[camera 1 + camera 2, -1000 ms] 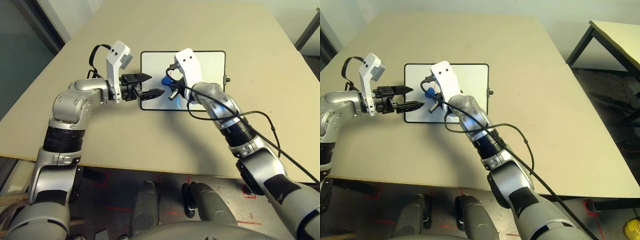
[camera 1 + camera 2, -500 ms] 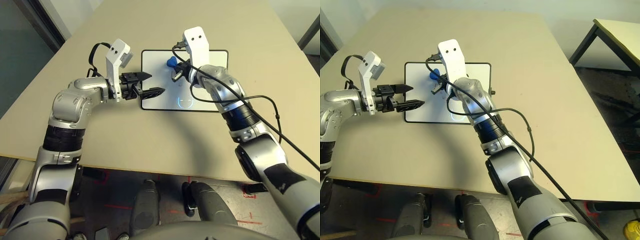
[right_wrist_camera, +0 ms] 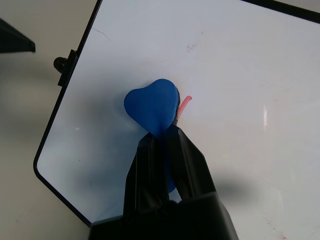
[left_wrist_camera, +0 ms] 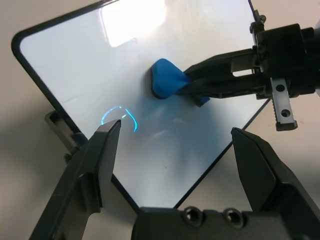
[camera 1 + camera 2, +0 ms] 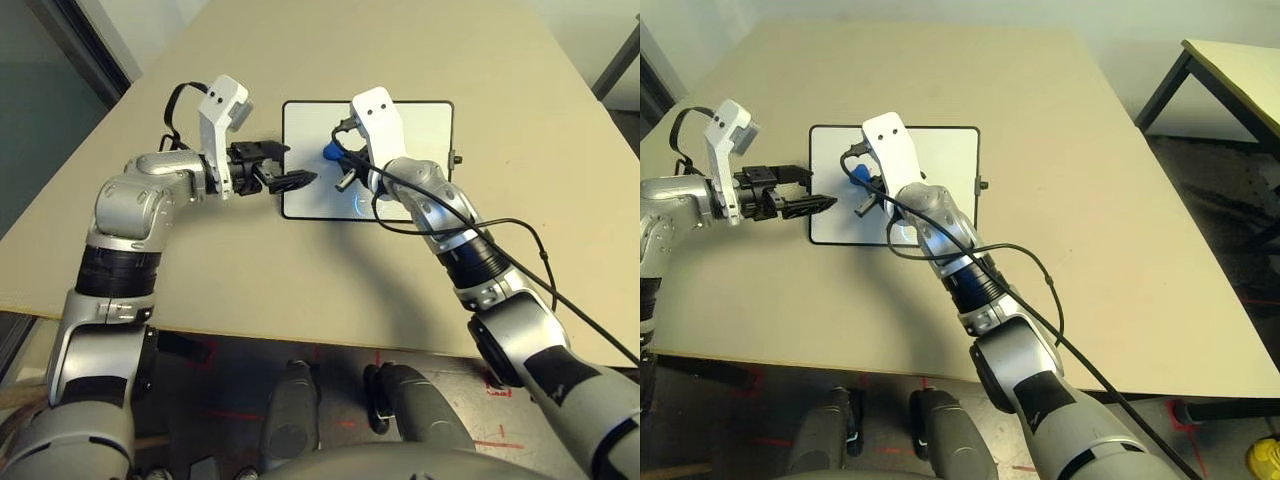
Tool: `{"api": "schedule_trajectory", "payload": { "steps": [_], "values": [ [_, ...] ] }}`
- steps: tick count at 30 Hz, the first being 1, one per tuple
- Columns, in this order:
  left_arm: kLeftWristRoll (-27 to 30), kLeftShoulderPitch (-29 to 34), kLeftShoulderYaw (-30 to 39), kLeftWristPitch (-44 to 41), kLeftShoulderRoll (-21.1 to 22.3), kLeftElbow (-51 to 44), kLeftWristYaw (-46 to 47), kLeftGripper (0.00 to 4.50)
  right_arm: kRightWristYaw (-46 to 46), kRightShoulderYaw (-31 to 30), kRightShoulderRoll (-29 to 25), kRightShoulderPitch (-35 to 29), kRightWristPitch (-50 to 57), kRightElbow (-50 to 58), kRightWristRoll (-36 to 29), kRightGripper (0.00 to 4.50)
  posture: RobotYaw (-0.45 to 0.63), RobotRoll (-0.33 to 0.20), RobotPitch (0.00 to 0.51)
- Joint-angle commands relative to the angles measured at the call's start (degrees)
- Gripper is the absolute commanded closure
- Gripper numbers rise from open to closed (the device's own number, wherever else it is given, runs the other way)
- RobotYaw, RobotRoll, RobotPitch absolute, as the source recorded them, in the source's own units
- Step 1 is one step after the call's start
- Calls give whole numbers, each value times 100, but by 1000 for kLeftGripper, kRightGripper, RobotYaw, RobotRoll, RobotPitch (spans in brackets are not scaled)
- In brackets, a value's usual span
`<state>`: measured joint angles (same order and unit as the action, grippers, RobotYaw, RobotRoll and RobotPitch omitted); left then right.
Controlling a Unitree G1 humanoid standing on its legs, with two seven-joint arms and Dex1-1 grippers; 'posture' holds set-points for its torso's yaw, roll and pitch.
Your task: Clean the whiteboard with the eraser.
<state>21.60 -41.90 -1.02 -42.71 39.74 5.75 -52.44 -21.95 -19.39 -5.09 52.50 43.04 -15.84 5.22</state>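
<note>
The whiteboard [image 5: 425, 130] lies flat on the table [image 5: 300, 280], and the right gripper [image 3: 162, 137] has its two black fingers pinched tight on the blue eraser [image 3: 151, 104], whose rounded end sticks out past the fingertips and rests on the board's left half, beside a short red mark [image 3: 185, 101]. The left gripper [image 4: 175, 145] hovers at the board's left edge with its fingers spread wide and nothing between them, near the eraser but apart from it, close by a curved blue light reflected in the board.
</note>
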Motion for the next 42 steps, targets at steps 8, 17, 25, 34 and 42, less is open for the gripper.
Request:
{"api": "schedule_trajectory", "payload": {
  "steps": [8,17,25,34,42],
  "values": [
    [-107,-113,-67,125,67,149,-139,0,-496,-441,-774,447,1009,222,336,4404,-17,0,138],
    [-137,-97,-59,115,9,123,-164,0,-1420,-1473,-1497,632,1711,1103,551,4404,-29,0,139],
    [-104,-17,-38,52,-41,5,-125,0,-1737,-1993,-1628,526,1631,1210,779,4404,-23,0,148],
    [-56,55,-1,-27,-71,-110,-61,0,-1930,-2177,-1744,339,1510,1275,957,4404,-23,0,151],
    [-54,21,-18,-25,-118,-107,-37,0,-1716,-1783,-1678,689,1015,557,1084,4404,-28,0,148]
  ]
}}
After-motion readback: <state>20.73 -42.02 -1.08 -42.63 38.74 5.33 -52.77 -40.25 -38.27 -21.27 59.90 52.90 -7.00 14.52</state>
